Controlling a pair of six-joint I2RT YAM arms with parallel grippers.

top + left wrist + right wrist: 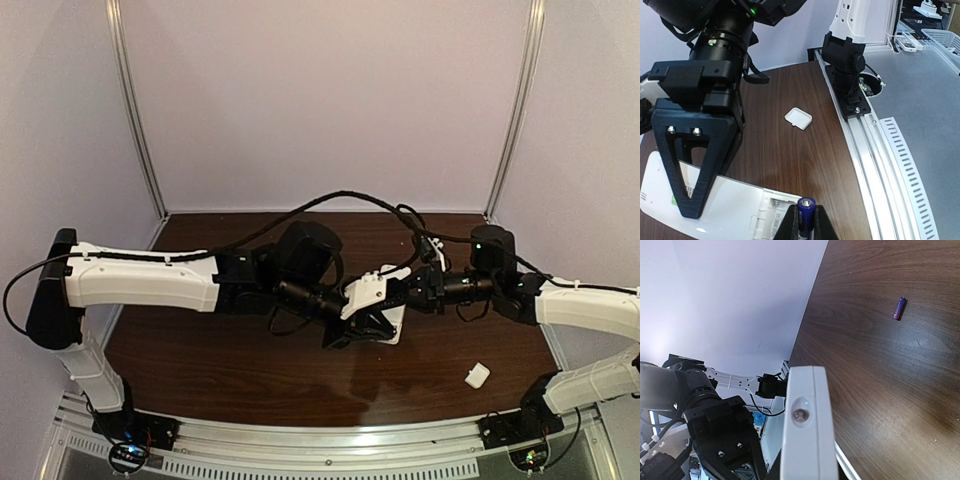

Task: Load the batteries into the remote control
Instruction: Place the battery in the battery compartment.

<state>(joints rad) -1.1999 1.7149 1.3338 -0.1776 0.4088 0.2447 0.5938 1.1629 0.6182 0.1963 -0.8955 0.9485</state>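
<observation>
The white remote control (pixel 715 200) lies back up over the table with its battery compartment (pixel 774 212) uncovered. My right gripper (pixel 805 474) is shut on the remote control (pixel 805 440), whose end with the small dark window faces that camera; its black finger (pixel 695 165) shows in the left wrist view. My left gripper (pixel 806 220) is shut on a purple-blue battery (pixel 806 209), held upright right at the compartment's edge. A second battery (pixel 899 308) lies loose on the brown table. From above, both grippers meet at the remote control (pixel 393 325) in mid table.
A small white square cover (pixel 477 375) lies on the table near the right arm's base, also visible as the cover (pixel 798 118). A metal rail (pixel 875 145) runs along the table's near edge. Black cables (pixel 350 200) loop behind the arms.
</observation>
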